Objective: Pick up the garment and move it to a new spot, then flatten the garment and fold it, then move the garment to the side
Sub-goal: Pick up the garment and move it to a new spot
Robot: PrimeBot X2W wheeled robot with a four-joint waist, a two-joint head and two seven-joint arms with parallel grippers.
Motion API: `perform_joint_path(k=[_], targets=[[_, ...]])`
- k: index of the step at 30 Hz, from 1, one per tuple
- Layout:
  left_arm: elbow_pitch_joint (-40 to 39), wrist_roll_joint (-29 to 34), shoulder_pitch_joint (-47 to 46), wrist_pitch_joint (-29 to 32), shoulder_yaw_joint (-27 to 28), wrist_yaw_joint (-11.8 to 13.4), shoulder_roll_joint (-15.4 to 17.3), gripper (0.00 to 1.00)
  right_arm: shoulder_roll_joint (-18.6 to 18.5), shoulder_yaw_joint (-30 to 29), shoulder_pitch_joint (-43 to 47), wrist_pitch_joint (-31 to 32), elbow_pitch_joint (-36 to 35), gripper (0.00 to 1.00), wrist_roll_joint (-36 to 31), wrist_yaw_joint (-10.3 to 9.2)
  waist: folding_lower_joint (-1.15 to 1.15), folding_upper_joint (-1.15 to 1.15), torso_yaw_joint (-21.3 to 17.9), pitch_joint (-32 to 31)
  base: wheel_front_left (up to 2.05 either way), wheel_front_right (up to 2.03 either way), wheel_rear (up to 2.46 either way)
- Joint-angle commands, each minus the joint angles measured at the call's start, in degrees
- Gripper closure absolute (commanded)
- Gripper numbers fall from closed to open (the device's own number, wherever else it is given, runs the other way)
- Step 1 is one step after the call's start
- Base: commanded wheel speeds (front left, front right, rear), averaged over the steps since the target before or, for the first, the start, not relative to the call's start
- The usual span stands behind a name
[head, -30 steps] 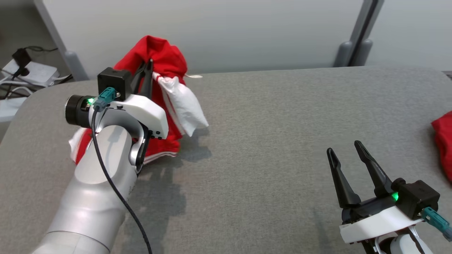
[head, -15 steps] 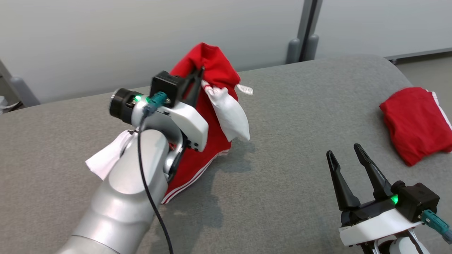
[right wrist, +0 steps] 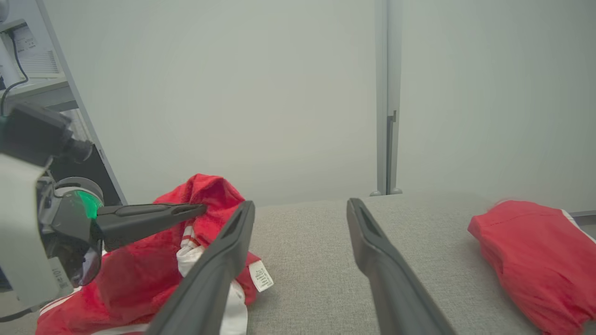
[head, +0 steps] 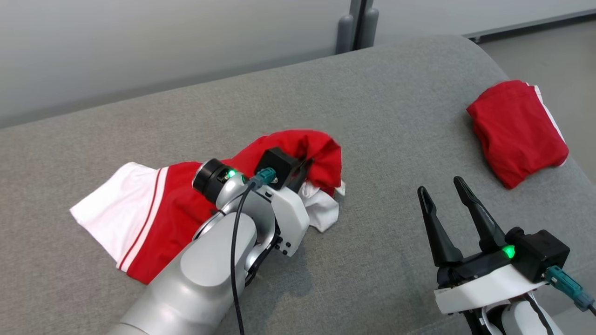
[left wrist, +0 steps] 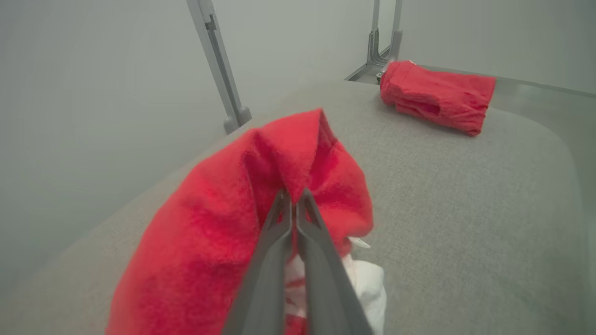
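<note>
The garment [head: 158, 218] is red with white panels and striped trim. It lies partly spread on the grey table [head: 396, 116], its white end trailing to the left in the head view. My left gripper [head: 308, 163] is shut on a raised red fold at the garment's right end; the left wrist view shows its fingertips [left wrist: 292, 193] pinching that fold of the garment [left wrist: 209, 232]. My right gripper [head: 440, 184] hovers open and empty at the lower right, apart from the cloth. In the right wrist view the right gripper [right wrist: 301, 203] points past the garment [right wrist: 139, 274].
A second red garment [head: 514, 130], folded, lies by the table's rounded right edge; it also shows as a folded red garment [left wrist: 437, 95] [right wrist: 535, 251] in both wrist views. A pale wall with upright posts [head: 356, 23] stands behind. Bare grey surface lies between the two garments.
The head camera has turned right. My left gripper has carried the garment rightward and lowered it from hanging bunched to trailing across the table. The right gripper stays open and has shifted a little.
</note>
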Motion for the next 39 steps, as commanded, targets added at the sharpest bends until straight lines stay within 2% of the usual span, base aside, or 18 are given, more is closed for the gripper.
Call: perform_joint_path(k=[1,4,5,10,21,25,34,39], targets=[[0.3,-1.3,-1.2,-0.2,-0.3,0.7,1.3,1.00,-0.1,1.1,-1.8,-0.3,-1.8,0.00,0.5,0.24,0.00,0.00,-1.2,1.5,0.00,0.00,0.00],[2.3,-2.7,-1.6,-0.7,-2.9,1.4,1.3,1.00,0.3,1.1,-2.2,-0.3,-1.8,0.00,0.5,0.24,0.00,0.00,-1.6,2.6,0.00,0.00,0.00],[4.6,-5.0,-3.0,-2.7,-6.2,2.4,1.3,0.00,0.7,1.0,-2.5,-0.3,-1.8,0.00,0.4,0.24,0.00,0.00,-1.4,3.7,0.00,0.00,0.00],[3.4,-9.5,-4.4,-5.6,-10.8,4.1,1.3,0.00,0.7,1.3,-3.1,-0.3,-1.3,0.00,0.1,0.24,0.00,0.00,0.7,3.4,0.00,0.00,0.00],[-2.3,-14.9,-4.6,-8.8,-13.1,6.9,1.3,0.00,0.3,1.6,-2.5,-0.3,-1.1,0.00,0.1,0.24,0.00,0.00,5.2,0.7,0.00,0.00,0.00],[-4.3,-15.4,-3.2,-9.7,-11.4,8.6,1.3,0.00,0.0,1.6,-2.1,-0.3,-1.1,0.00,0.1,0.24,0.00,0.00,7.7,-0.8,0.00,0.00,0.00],[-13.8,-14.1,6.2,-10.0,-4.0,12.6,5.9,0.00,-0.5,1.4,0.0,-0.3,-1.2,0.00,0.1,0.24,0.00,0.00,14.3,-4.5,0.00,0.00,0.00],[-18.6,-13.8,12.3,-10.0,-0.4,14.6,8.0,0.00,-0.5,1.2,1.0,-0.3,-1.2,0.00,-0.1,0.24,0.00,0.00,16.6,-6.2,0.00,0.00,0.00]])
